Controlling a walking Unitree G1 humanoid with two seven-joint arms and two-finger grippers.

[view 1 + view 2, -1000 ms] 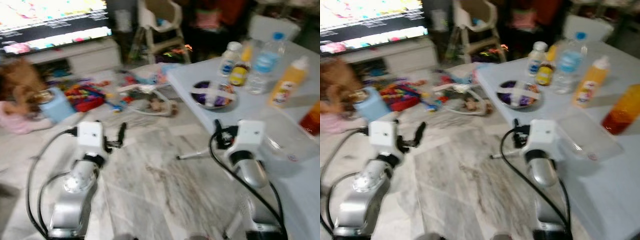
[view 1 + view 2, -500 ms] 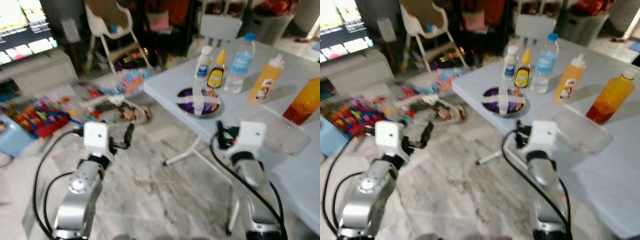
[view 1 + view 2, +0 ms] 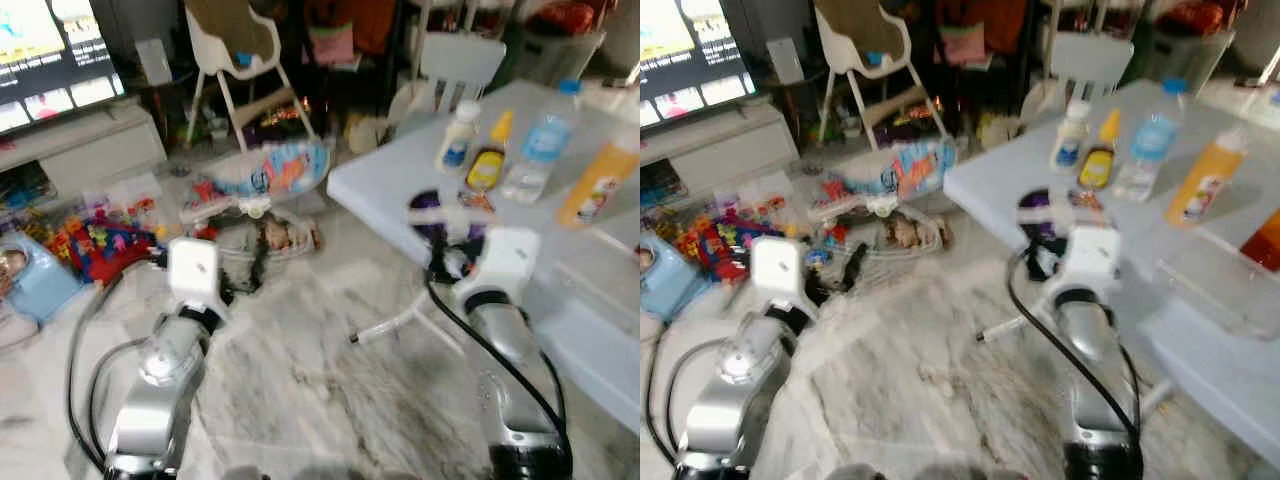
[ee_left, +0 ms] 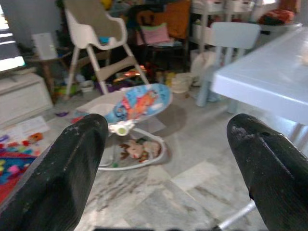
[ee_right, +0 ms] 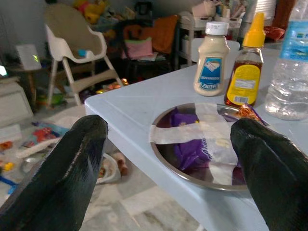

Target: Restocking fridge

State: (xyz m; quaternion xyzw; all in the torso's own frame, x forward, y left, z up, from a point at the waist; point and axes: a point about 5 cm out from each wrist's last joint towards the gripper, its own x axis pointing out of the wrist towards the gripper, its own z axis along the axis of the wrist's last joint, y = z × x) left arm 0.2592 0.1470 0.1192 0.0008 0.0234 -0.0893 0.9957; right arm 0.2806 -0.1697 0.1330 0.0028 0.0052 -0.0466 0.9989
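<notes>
Purple packets in a taped metal bowl before the open right hand; left hand open too.

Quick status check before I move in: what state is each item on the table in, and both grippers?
Mayonnaise bottle: upright, capped.
Honey bottle: upright, yellow cap on.
Water bottle: upright, blue cap on.
Orange squeeze bottle: upright, capped.
Metal bowl: taped across, purple packets inside.
Left gripper: open, empty.
Right gripper: open, empty, facing bowl.

Marble floor, white high chair
</notes>
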